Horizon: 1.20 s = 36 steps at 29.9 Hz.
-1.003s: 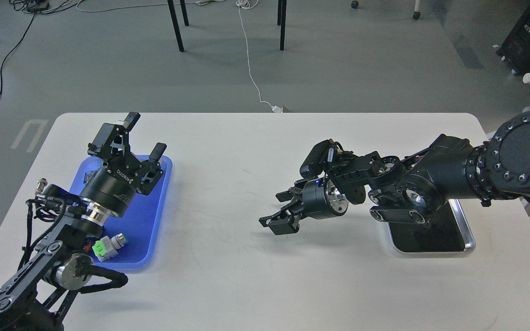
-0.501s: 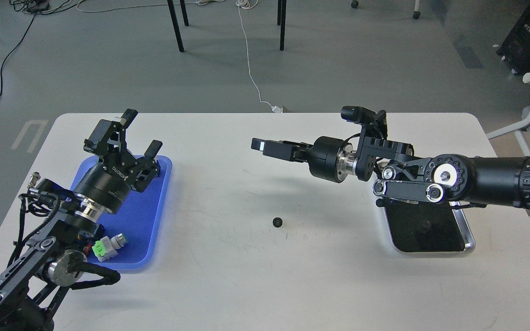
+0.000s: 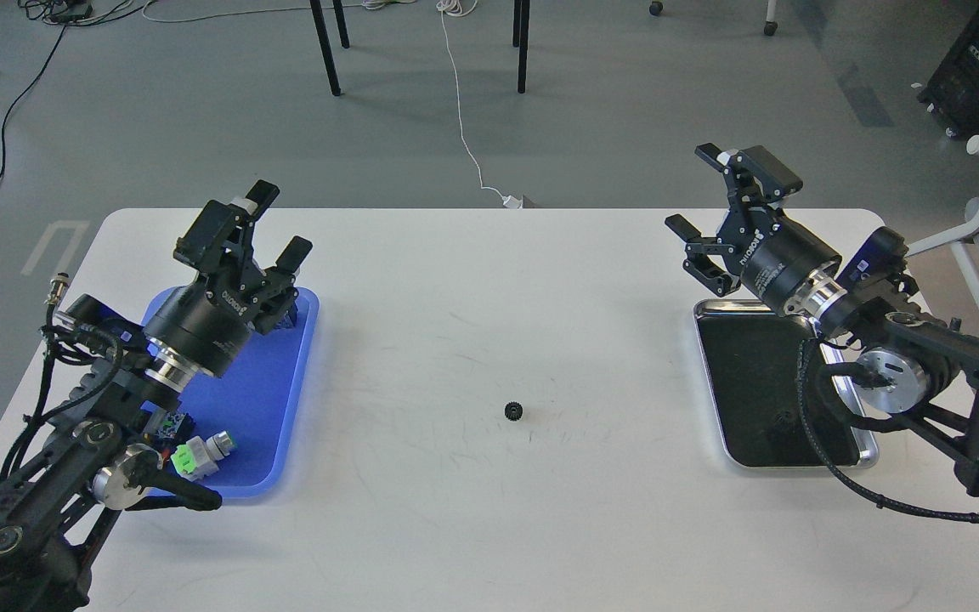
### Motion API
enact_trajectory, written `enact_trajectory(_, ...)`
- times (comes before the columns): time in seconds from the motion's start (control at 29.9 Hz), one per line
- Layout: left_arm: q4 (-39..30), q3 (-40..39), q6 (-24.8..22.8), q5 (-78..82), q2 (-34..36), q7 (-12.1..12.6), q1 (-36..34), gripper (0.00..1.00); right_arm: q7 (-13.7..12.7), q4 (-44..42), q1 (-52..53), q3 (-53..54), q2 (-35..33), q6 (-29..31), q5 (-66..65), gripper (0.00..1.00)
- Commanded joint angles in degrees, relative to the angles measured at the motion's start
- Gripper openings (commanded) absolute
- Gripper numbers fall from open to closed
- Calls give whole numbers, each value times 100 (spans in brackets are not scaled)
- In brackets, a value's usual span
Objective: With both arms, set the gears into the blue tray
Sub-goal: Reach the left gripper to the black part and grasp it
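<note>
One small black gear (image 3: 513,411) lies alone on the white table, near its middle. The blue tray (image 3: 273,399) sits at the left, partly covered by my left arm. My left gripper (image 3: 275,223) hangs open above the tray's far end, with nothing between its fingers. My right gripper (image 3: 715,194) is raised over the far right of the table, open and empty, well away from the gear. A dark speck (image 3: 785,416) on the metal tray could be another gear; too small to tell.
A silver-rimmed metal tray (image 3: 868,450) with a black inside sits at the right under my right arm. A green-and-white push-button switch (image 3: 197,455) rests in the blue tray's near corner. Chair legs and cables are on the floor beyond the table.
My right arm has swung from the table's middle back to the far right and risen. The gear it had been covering now lies bare on the table. My left gripper shifted slightly.
</note>
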Motion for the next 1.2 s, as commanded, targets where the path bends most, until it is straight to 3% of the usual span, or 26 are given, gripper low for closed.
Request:
enact_trajectory(0.0, -351, 498, 1, 867, 185, -76, -165, 98, 1, -86, -420, 371, -199, 767, 231, 96)
enact_trajectory(0.17, -554, 1657, 1, 2755, 300, -287, -920, 98, 1, -323, -807, 784, -208, 901, 433, 97)
enact_trajectory(0.3, -405, 2738, -8, 4504, 274, -349, -2000, 98, 1, -648, -869, 767, -138, 1038, 478, 97)
enact_trajectory(0.43, 279, 4293, -26, 5981, -103, -363, -3493, 98, 1, -719, -887, 802, -85, 1038, 478, 98)
enact_trajectory(0.5, 762, 4690, 1, 6562, -367, -363, -3917, 98, 1, -719, -887, 811, -85, 1038, 478, 98)
enact_trajectory(0.6, 1369, 4832, 36, 6576, -648, -363, -4068, 97, 1, -728, -887, 846, -111, 1038, 478, 98)
enact_trajectory(0.97, 2355, 5483, 36, 6576, -1290, -363, -4429, 95, 1, -842, -895, 943, -85, 1038, 478, 98)
enact_trajectory(1.17, 2662, 5667, 36, 6576, -1493, -363, -4429, 85, 1, -842, -895, 943, -76, 1038, 478, 98)
